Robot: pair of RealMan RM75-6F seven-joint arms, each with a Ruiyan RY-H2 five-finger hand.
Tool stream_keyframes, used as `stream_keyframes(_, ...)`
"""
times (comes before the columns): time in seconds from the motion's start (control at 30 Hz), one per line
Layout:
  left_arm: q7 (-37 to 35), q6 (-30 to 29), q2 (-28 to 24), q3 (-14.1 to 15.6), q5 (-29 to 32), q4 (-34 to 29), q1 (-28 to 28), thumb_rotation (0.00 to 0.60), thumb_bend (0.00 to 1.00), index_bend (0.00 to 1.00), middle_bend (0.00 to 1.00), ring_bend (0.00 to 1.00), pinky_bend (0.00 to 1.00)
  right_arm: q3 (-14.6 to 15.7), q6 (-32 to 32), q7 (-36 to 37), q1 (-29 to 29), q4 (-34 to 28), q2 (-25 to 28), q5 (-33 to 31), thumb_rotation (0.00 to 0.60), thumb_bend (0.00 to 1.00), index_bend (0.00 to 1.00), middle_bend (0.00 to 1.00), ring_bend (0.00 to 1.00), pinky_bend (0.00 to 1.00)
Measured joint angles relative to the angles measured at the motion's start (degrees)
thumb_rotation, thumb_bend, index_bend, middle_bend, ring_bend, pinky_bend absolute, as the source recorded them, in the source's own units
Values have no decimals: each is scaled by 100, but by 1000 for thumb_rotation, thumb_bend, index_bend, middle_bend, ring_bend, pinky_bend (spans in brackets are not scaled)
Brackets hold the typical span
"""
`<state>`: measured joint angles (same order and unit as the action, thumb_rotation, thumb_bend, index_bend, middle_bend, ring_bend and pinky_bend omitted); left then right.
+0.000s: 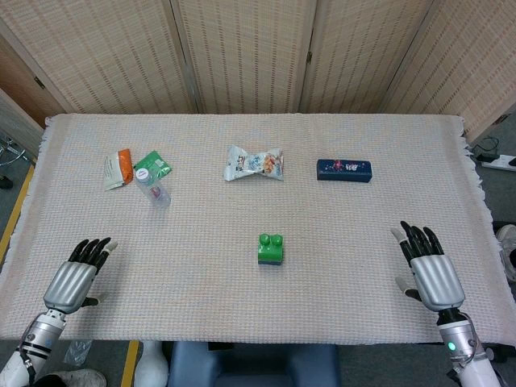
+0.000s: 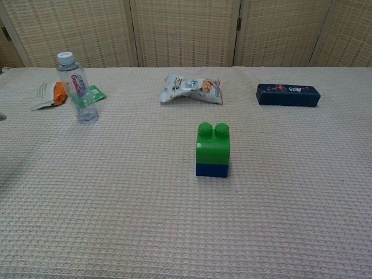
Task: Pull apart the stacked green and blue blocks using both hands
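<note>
A green block (image 1: pixel 271 247) (image 2: pixel 213 147) with two studs sits stacked on a thin blue block (image 2: pixel 211 170) near the middle of the table, towards its front. In the head view my left hand (image 1: pixel 78 274) hovers flat at the front left, fingers stretched out, holding nothing. My right hand (image 1: pixel 427 264) hovers the same way at the front right, also empty. Both hands are far from the stack. The chest view shows neither hand.
A clear water bottle (image 2: pixel 78 88) (image 1: pixel 155 190) stands at the back left beside an orange and a green packet (image 1: pixel 151 168). A white snack bag (image 1: pixel 254 163) (image 2: pixel 192 89) lies behind the stack. A dark blue box (image 1: pixel 344 170) (image 2: pixel 288 95) lies at the back right.
</note>
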<state>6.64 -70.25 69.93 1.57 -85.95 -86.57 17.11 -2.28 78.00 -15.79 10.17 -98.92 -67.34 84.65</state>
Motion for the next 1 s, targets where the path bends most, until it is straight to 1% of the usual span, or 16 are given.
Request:
stream_keyframes(0.2, 9, 8, 5, 6, -15, 5, 3, 600, 248, 53, 59, 0, 0, -2, -57, -15, 24, 0, -6, -32, 600, 313, 0, 0, 0, 0)
stream_keyframes(0.37, -262, 83, -47, 78, -311, -180, 107, 600, 247, 53, 59, 0, 0, 43, 78, 75, -45, -67, 63, 84, 600, 313, 0, 0, 0, 0)
stream_keyframes(0.43, -302, 151, -41, 103, -532, -277, 224, 600, 246, 55, 84, 0, 0, 55, 134, 115, -63, -91, 80, 162, 600, 313, 0, 0, 0, 0)
stream_keyframes(0.53, -466, 326, -39, 105, -732, -428, 445, 600, 246, 70, 152, 3, 0, 85, 221, 222, -85, -110, 102, 334, 600, 314, 0, 0, 0, 0)
stream_keyframes(0.6, -701, 448, -49, 87, -787, -502, 580, 600, 246, 74, 153, 4, 0, 107, 274, 307, -99, -114, 126, 428, 600, 313, 0, 0, 0, 0)
stream_keyframes(0.7, -1226, 679, -44, 4, -911, -564, 922, 600, 246, 87, 162, 5, 0, 117, 242, 351, -94, -99, 146, 427, 600, 313, 0, 0, 0, 0)
stream_keyframes(0.77, -1493, 821, 15, -101, -1009, -539, 1217, 600, 246, 96, 181, 5, 0, 109, 216, 397, -82, -72, 154, 416, 600, 313, 0, 0, 0, 0)
stream_keyframes(0.87, -1625, 928, 233, -273, -1125, -343, 1533, 600, 247, 99, 198, 5, 0, 105, 209, 431, -82, -68, 157, 409, 600, 313, 0, 0, 0, 0)
stream_keyframes(1.0, -1728, 1182, 542, -451, -1062, -141, 1853, 600, 246, 95, 201, 2, 0, 99, 157, 423, -71, -65, 154, 362, 600, 313, 0, 0, 0, 0)
